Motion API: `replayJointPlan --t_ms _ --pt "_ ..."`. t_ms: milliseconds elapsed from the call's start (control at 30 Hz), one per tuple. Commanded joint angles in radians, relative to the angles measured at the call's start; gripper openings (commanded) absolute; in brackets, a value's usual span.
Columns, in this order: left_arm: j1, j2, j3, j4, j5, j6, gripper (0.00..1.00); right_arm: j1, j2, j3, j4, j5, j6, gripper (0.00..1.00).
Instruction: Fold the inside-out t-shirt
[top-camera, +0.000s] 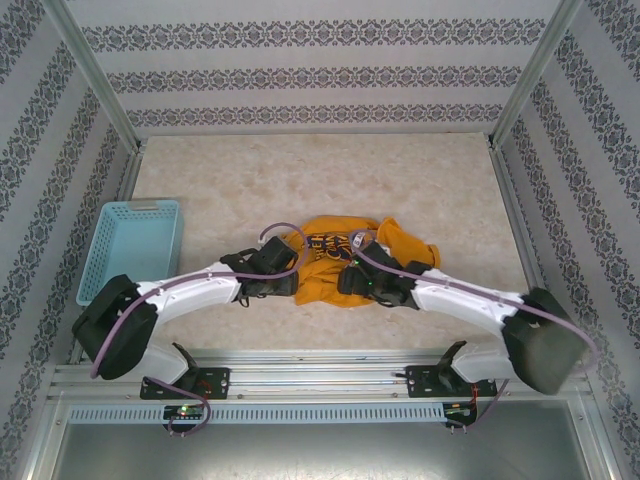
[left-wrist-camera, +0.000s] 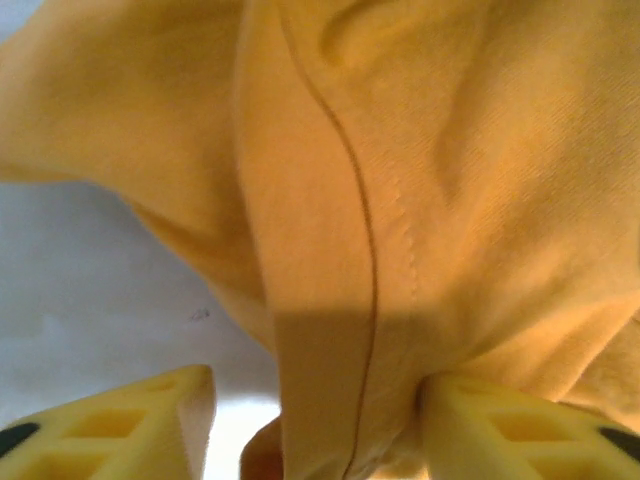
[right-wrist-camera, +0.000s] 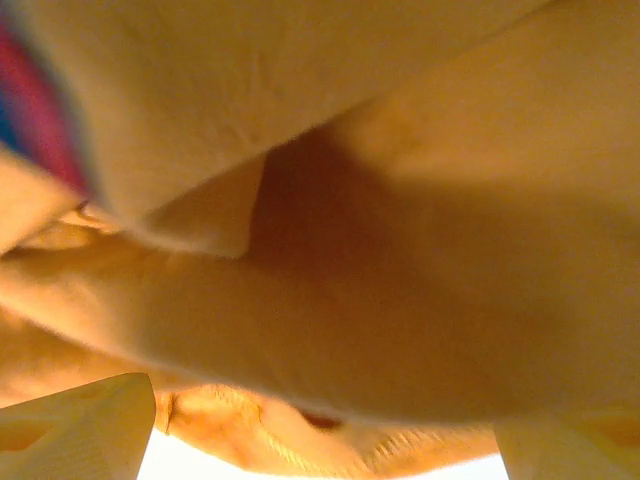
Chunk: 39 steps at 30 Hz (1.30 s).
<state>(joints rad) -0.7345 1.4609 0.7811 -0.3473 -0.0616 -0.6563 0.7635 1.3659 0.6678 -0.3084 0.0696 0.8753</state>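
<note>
T-shirt (top-camera: 322, 272) lies bunched in a heap at table (top-camera: 300, 180) centre, nearer the front edge than the back. Mustard-orange cloth, crumpled. A dark emblem (top-camera: 335, 246) w/ cream lettering faces up on the heap's far part. One lobe of cloth sticks out to the right, toward the right arm side.

Both arms reach in from the near edge and meet at the heap, L on its left edge, R on its right-front.

L gripper (left-wrist-camera: 318, 432): jaws partly apart. A hanging fold of shirt w/ a stitched seam (left-wrist-camera: 366, 230) drops between the yellow fingers (left-wrist-camera: 120, 430). Cloth touches the right-hand finger, w/ a clear gap to the left-hand one, so it's not pinched.

R gripper (right-wrist-camera: 320, 445): jaws spread wide, fingers (right-wrist-camera: 80, 430) at the far corners of the wrist view, orange folds draped just above and between them. Nothing clamped. Close-up is blurry.

Light-blue plastic basket (top-camera: 140, 250) sits at the table's left side, well apart from the shirt.
</note>
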Motion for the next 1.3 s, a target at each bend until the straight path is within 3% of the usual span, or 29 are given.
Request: replayJointPlan --t_ms 0,67,167,267,333,567,700,833,900,1000,1067,1267 --pt "0.023 0.035 0.033 0.088 0.003 0.008 0.41 -0.001 0.114 0.043 0.137 -0.022 0.065 0.86" --pt "0.029 0.035 0.059 0.094 0.005 0.014 0.3 -0.023 0.167 0.078 0.133 -0.013 0.05 0.8" --pt "0.032 0.014 0.096 0.081 0.014 0.04 0.14 -0.073 0.174 0.101 0.102 0.024 0.002 0.6" --pt "0.039 -0.029 0.109 0.055 0.005 0.063 0.02 -0.132 0.143 0.099 0.051 0.091 -0.06 0.18" --pt "0.06 -0.08 0.117 0.025 0.015 0.067 0.0 -0.181 0.106 0.104 -0.009 0.116 -0.102 0.0" --pt "0.17 -0.369 0.09 0.034 0.053 0.063 0.0 -0.346 -0.128 0.133 -0.179 0.258 -0.285 0.0" --pt "0.238 -0.435 0.079 0.067 0.095 0.06 0.0 -0.471 -0.198 0.175 -0.182 0.168 -0.39 0.0" --pt "0.259 -0.343 0.084 0.088 0.188 0.037 0.0 -0.483 -0.145 0.226 -0.169 0.071 -0.458 0.0" --pt "0.26 -0.272 0.075 0.125 0.258 0.016 0.0 -0.474 -0.082 0.232 -0.158 0.038 -0.458 0.1" --pt "0.26 -0.169 0.049 0.181 0.34 -0.035 0.0 -0.454 -0.009 0.236 -0.176 0.051 -0.433 0.37" --pt "0.259 -0.129 0.012 0.253 0.405 -0.077 0.0 -0.42 -0.017 0.222 -0.19 0.074 -0.422 0.49" --pt "0.259 -0.139 -0.066 0.315 0.45 -0.15 0.0 -0.176 -0.213 0.147 -0.138 0.123 -0.354 0.61"
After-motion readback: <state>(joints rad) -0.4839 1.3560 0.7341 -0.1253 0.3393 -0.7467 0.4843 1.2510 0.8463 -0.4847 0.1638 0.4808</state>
